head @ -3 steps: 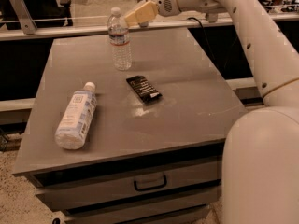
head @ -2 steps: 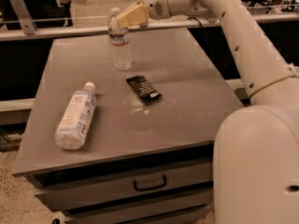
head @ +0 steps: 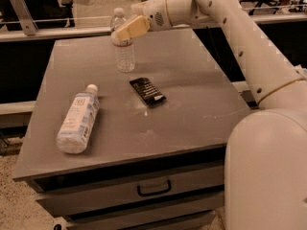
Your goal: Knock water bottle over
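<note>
The tool sits at the far edge of the counter, its tip right against the shoulder of the water bottle, which stands upright just beneath it. Clenched or released? Released. A fatter bottle lies well apart from the tool, a dark packet nearer.

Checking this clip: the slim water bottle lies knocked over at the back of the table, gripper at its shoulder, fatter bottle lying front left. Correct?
Not quite. The camera view shows the water bottle standing upright, not knocked over. The rest holds: back of the table, gripper at its shoulder, fatter bottle lying front left.
</note>
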`<state>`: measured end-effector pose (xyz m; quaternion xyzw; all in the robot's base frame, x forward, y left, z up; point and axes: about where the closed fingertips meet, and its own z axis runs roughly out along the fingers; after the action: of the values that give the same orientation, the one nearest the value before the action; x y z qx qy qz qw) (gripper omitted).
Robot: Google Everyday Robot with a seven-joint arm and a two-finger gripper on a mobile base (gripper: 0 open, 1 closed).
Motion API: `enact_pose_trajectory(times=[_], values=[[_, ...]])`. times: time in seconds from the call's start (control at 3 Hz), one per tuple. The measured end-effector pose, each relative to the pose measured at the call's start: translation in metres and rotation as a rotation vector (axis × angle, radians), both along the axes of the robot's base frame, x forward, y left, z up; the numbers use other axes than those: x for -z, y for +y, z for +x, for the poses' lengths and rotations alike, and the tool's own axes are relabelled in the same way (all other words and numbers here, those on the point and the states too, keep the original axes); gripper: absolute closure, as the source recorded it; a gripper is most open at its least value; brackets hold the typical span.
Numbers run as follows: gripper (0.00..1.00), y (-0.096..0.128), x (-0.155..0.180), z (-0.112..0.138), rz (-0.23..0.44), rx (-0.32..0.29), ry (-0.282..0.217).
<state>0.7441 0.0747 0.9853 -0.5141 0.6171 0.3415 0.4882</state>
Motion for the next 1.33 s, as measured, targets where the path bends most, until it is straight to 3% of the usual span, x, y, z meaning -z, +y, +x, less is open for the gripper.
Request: enact_pose_trajectory(times=[0.67,1.0,1.33], values=[[0.0,0.01,0.023,-0.003,-0.016,0.018,0.03],[0.0,0.015,0.035,-0.001,0.002,0.049,0.018],[0.0,0.013,0.047,0.001,0.051,0.098,0.037]])
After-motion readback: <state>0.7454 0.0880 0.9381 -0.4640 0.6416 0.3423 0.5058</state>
